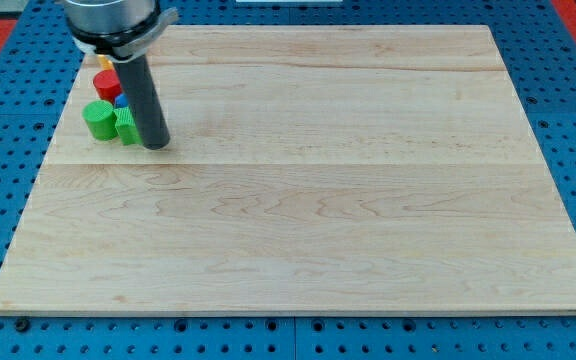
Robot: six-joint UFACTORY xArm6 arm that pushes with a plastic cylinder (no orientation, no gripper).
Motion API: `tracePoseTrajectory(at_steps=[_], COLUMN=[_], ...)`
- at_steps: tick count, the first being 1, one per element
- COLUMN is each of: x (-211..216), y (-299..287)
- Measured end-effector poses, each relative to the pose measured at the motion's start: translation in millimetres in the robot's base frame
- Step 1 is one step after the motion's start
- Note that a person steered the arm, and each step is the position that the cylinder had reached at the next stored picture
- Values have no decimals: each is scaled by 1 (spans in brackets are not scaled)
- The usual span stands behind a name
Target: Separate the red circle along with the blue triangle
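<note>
My tip (156, 145) sits at 3 o'clock of the cluster, touching the green block (126, 125). No pincer here. Red circle (107, 84) & blue triangle (121, 102) unsplit; next, prob. wedge between.

Lab: blue pegboard bench (568, 120), wooden board (308, 200).

- Pretty bright, even overhead light, no real glare on the wooden board (298, 200)
- Soft faint shadows only
- Slight blur toward 11 o'clock
</note>
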State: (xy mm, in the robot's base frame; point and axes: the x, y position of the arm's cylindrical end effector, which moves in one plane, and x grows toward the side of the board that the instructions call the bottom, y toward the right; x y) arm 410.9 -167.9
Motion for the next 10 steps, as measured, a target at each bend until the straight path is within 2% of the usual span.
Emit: tracePoseTrajectory(at_steps=[2, 3, 4, 5, 6, 7, 8, 9, 10], x=[-2, 22, 45, 47, 24, -40, -48, -79, -95], y=[-48, -53, -97, -134, -136, -130, -137, -135, -108])
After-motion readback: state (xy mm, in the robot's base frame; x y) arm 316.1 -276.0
